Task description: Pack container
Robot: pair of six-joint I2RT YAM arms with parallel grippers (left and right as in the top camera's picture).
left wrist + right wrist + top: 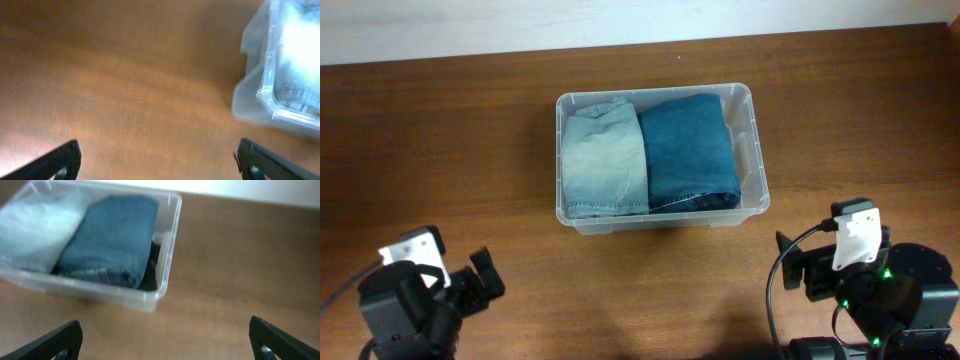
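The clear plastic container [757,170] sits at the table's middle. Inside lie a folded light-blue denim piece [605,160] on the left and a folded dark-blue denim piece [688,150] on the right. My left gripper [480,275] is open and empty at the front left, well away from the bin. My right gripper [798,265] is open and empty at the front right. The left wrist view shows a bin corner [250,95] at the right, its fingers [157,160] apart. The right wrist view shows the bin [167,245] with both garments ahead, fingers [165,340] apart.
The brown wooden table [440,150] ends at a pale wall [520,25] at the back. A black cable [780,290] loops by the right arm.
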